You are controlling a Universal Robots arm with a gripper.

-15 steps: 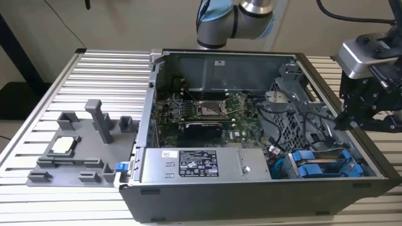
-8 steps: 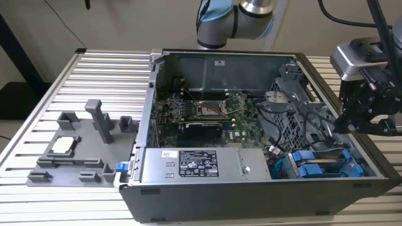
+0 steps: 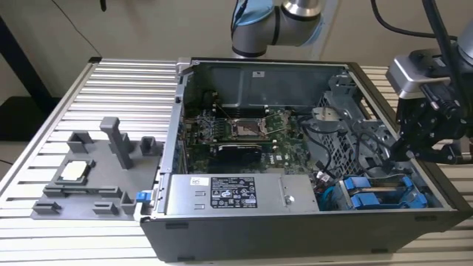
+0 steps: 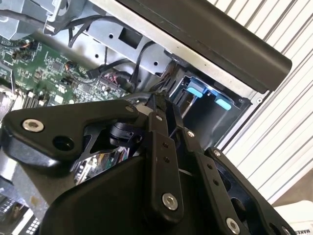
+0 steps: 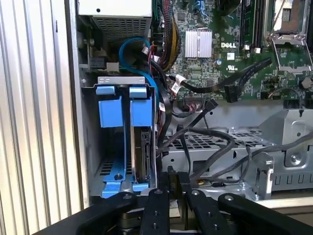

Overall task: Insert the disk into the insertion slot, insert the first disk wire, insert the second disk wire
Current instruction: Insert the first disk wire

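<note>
The silver-grey hard disk, framed in bright blue plastic, stands inside the grey perforated metal insertion slot at the exterior view's near right. The black gripper, clenched, hovers just beside it.

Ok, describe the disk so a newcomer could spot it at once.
Find the open computer case, then the metal cage in its corner beside the grey power-supply box. Of two blue brackets there, the disk is the dark slab in the one nearer the cables; the other looks empty.

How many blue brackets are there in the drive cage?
2 brackets, side by side: one by the case wall, the other toward the motherboard. More may be hidden.
</note>
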